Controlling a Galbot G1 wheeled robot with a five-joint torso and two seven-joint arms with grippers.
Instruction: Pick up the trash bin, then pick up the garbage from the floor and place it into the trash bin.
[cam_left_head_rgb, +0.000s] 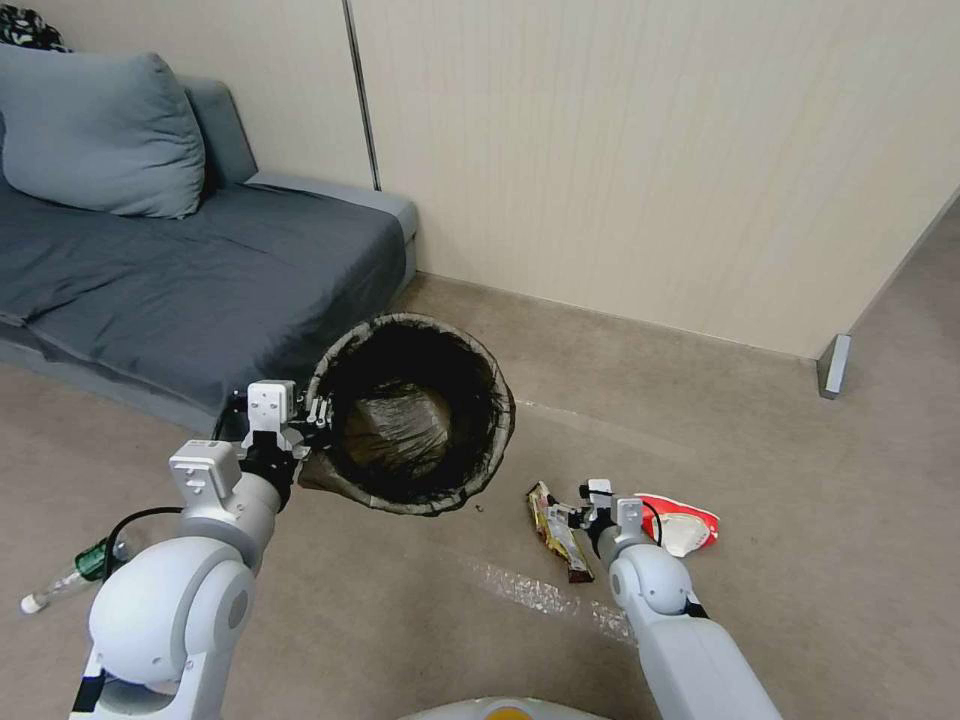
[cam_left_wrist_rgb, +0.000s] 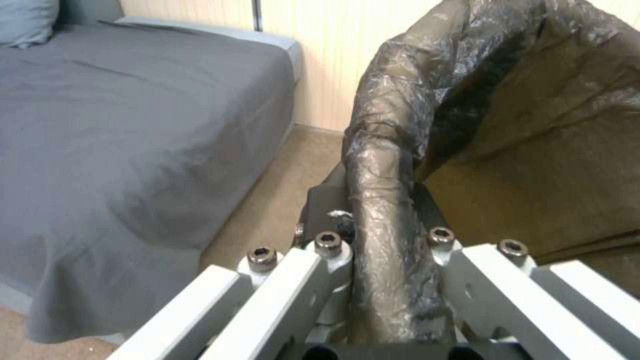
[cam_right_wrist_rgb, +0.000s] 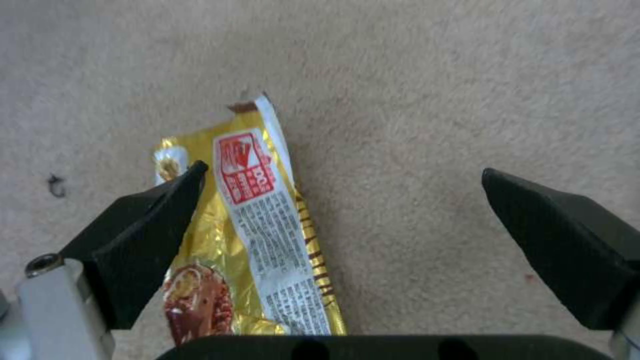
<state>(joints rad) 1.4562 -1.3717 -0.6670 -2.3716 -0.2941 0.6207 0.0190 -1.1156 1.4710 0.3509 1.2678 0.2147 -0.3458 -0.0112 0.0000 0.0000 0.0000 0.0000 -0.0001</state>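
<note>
The left end effector (cam_left_head_rgb: 312, 418) is clamped on the trash bin (cam_left_head_rgb: 415, 415) rim beside the sofa (cam_left_head_rgb: 190, 270); the right end effector (cam_right_wrist_rgb: 340, 200) hovers, fingers apart, over a gold wrapper (cam_right_wrist_rgb: 260, 225) on the floor (cam_left_head_rgb: 800, 450)

Grey sofa (cam_left_head_rgb: 190, 270) at floor's far-left edge, against beige wall panels (cam_left_head_rgb: 650, 150). Grey cushion (cam_left_head_rgb: 95, 130) on its far-left corner.

Head cam looks down; wrist cams close (shared: bin (cam_left_head_rgb: 415, 415), wrapper (cam_right_wrist_rgb: 260, 220))
</note>
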